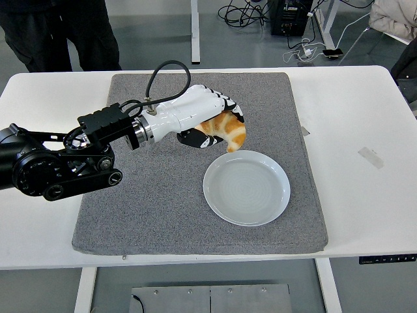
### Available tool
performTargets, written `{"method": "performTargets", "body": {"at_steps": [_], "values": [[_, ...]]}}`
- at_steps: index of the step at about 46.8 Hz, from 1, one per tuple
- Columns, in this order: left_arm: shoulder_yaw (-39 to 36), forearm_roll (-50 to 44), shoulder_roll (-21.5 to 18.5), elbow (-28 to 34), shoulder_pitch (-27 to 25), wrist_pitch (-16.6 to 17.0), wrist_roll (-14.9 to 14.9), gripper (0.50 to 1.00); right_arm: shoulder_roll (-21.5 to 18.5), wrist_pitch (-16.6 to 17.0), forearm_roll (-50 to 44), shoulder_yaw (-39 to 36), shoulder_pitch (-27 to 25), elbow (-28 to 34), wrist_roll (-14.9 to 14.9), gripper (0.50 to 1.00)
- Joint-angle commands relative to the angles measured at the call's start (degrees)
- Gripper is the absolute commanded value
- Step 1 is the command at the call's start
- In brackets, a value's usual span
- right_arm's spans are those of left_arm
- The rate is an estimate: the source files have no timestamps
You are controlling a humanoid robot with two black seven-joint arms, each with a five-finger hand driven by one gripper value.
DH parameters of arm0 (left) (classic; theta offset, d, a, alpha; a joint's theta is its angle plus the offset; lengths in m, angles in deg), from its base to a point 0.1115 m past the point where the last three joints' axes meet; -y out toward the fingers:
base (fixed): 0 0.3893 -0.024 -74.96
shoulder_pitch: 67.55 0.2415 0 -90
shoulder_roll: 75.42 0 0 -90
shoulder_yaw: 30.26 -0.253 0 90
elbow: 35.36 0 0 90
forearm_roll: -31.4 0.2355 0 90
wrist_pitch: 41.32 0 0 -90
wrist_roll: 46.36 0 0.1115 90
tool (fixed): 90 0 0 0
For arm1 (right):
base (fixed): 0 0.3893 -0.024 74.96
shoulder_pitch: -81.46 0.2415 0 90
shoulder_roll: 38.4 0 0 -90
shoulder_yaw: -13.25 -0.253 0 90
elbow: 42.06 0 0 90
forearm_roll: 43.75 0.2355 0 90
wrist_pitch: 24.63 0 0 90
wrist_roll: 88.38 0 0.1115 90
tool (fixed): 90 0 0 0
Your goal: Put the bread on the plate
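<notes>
Bread (226, 131): a croissant, golden orange with paler cream stripes across its crust.
Bread's shape: a curved crescent, its pointed tip turned downward towards the plate.
Bread's state: held off the surface in the curled fingers of the left hand (207, 117), which cover its upper part; only the lower curve and tip show.
Bread's place: just beyond the plate's far rim, its tip close to that rim.
Plate (246, 187): round, pale grey-white, shallow, with a raised rim.
Plate's state: empty, lying flat on the grey mat (163, 208), right of the mat's middle.
</notes>
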Motion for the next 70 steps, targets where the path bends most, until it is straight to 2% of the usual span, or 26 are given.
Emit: {"method": "performTargets", "body": {"at_steps": [1,11,19,26,70], "values": [[0.0,1.5,1.8,-0.1,0.2,0.0,0.1,0.5,0.0,0.0,0.0,0.0,0.0,0.0,0.0,1.0],[-0.7,3.1,6.6,-0.4,0.7,-0.1,0.1,0.5,0.0,0.0,0.0,0.0,0.0,0.0,0.0,1.0],[-2.6,3.2,7.7,-1.3,1.2,-0.2,0.1,0.5,0.0,0.0,0.0,0.0,0.0,0.1,0.0,1.0],[-4.6,3.2,9.2,-4.6,2.3,-0.2,0.1,0.5,0.0,0.0,0.0,0.0,0.0,0.1,0.0,1.0],[-7.5,4.0,12.2,-10.5,6.3,-0.2,0.1,0.5,0.0,0.0,0.0,0.0,0.0,0.0,0.0,1.0]]}}
